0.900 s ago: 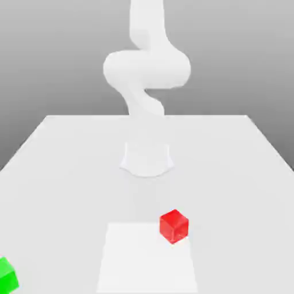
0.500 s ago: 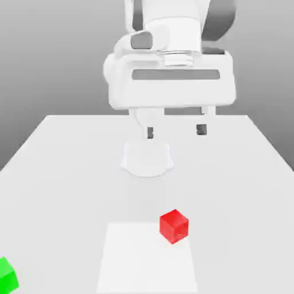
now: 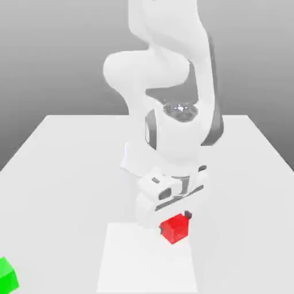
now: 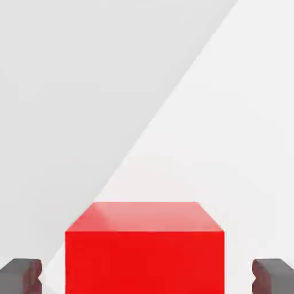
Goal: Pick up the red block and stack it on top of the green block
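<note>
Red and glossy, the red block [image 4: 143, 250] is a small plain-faced cube resting on the white table [image 3: 69, 166], at the edge of a paler rectangular patch [image 3: 146, 258] on the tabletop. In the hand view one side face catches a soft sheen and its top face is flat, saturated red.

The gripper [image 4: 147, 275] straddles the cube. Its two dark fingertips [image 4: 20, 275] stand apart, one on each side of the block, with a sliver of table visible between each pad and the cube's sides, so the hand is spread around the block and not pressing on it. In the exterior view the white arm [image 3: 166, 86] folds down from above and the hand sits low over the cube, hiding its far side.

The risk, as a judgement: the gaps on the two sides look roughly even, but if one pad meets the cube first as the hand closes, the block could slide or twist on the smooth surface and end up held crooked. A crooked or shallow hold could let it slip during the lift, or land tilted.

The green block [image 3: 7, 277] lies well apart, at the exterior view's lower left corner, partly cut off by the frame, so a long carry lies ahead.
</note>
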You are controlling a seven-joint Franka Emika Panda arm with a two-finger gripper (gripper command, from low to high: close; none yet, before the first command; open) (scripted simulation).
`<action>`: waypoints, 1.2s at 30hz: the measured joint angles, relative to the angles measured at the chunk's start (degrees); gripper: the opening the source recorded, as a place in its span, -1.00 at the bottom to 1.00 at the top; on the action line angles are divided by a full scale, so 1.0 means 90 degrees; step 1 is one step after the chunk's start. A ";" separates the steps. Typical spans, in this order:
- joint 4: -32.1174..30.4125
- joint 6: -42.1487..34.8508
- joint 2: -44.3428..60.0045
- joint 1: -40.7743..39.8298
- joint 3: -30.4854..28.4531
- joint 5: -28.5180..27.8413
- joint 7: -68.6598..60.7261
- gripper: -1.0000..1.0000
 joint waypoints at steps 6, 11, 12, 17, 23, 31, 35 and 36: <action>-0.0023 -0.0131 -0.0151 -0.0006 -0.0002 -0.0037 0.0029 -1.00; -0.0176 -0.1053 -0.1228 0.0024 -0.0057 -0.0115 0.0083 -1.00; -0.0208 -0.1250 -0.1457 0.0025 -0.0060 -0.0128 0.0094 -1.00; 0.0659 -0.1901 -0.1170 -0.0691 -0.0443 0.0114 0.0248 -1.00; 0.2030 -0.2559 -0.0384 -0.1529 -0.0949 0.0443 0.0513 -1.00; 0.3860 -0.3398 0.0619 -0.2539 -0.1779 0.0870 0.0866 -1.00; 0.4333 -0.3164 0.1329 -0.2898 -0.1815 0.1216 0.0779 -1.00; 0.4363 -0.2977 0.1553 -0.2967 -0.1741 0.1329 0.0706 -1.00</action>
